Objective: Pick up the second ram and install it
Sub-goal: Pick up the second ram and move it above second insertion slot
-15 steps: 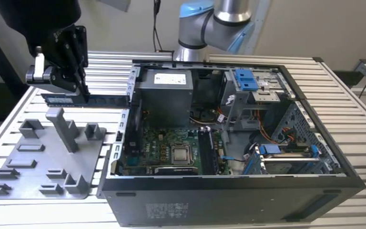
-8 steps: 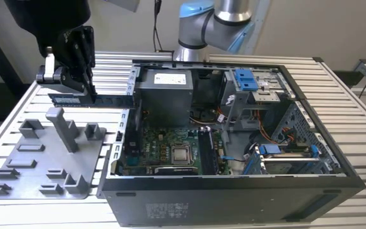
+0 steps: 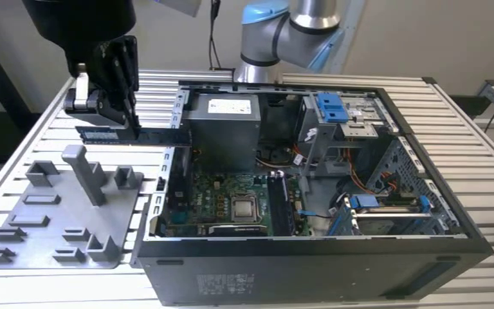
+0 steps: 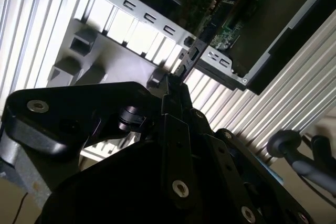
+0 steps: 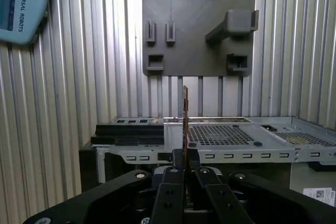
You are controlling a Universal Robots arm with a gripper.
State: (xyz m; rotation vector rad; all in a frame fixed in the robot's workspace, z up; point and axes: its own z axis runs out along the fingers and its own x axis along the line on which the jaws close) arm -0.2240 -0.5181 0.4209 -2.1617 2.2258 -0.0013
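Observation:
The second ram (image 3: 148, 135) is a long dark stick held level above the table, just off the open computer case (image 3: 316, 257) on the exterior view's left. My gripper (image 3: 128, 123) is shut on it from above, and one end of the stick reaches the case's side wall. Both wrist views show the ram edge-on, a thin strip (image 5: 185, 111) (image 4: 190, 59) sticking out from between the closed fingers (image 5: 175, 174). The motherboard (image 3: 229, 206) lies inside the case with its processor socket (image 3: 246, 208) exposed.
A grey fixture plate (image 3: 54, 222) with an upright post (image 3: 84, 172) and small holders lies below the gripper on the slatted table. The arm's base (image 3: 290, 32) stands behind the case. Blue drive-bay clips (image 3: 333, 108) and loose cables crowd the case on the exterior view's right.

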